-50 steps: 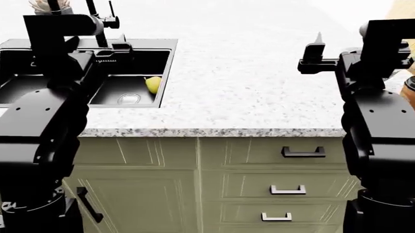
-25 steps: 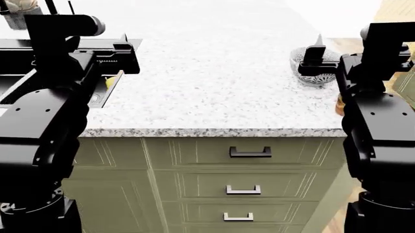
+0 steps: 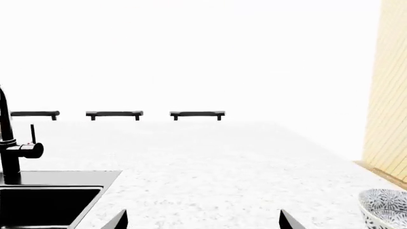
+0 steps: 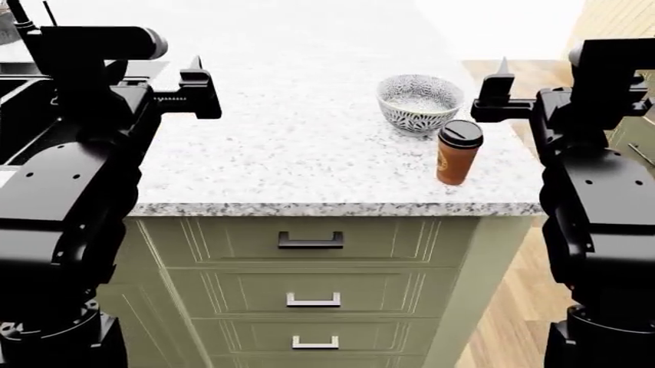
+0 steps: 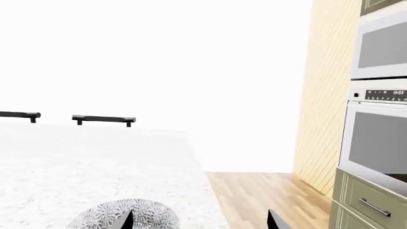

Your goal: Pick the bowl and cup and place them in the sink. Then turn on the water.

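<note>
The patterned bowl (image 4: 419,102) sits on the speckled counter near its right end. The orange-brown cup (image 4: 458,153) with a black lid stands upright just in front of the bowl, by the counter's front edge. My right gripper (image 4: 498,86) hovers open to the right of both, level with the bowl, holding nothing. In the right wrist view the bowl (image 5: 121,217) lies low beside that gripper (image 5: 200,222). My left gripper (image 4: 198,86) is open over the counter's left part. The left wrist view shows the sink (image 3: 45,202), the faucet (image 3: 9,138) and the bowl's rim (image 3: 384,207).
The counter (image 4: 297,130) ends at the right, with wooden floor (image 5: 254,195) beyond it. A wall oven (image 5: 378,109) and green cabinets stand farther right. Drawers with dark handles (image 4: 310,241) run below the counter front. Black handles (image 3: 114,114) line the far side.
The head view has swung to the right: the sink has slid off to the left edge, and the bowl and then the cup have come into sight. Both grippers stay open.
</note>
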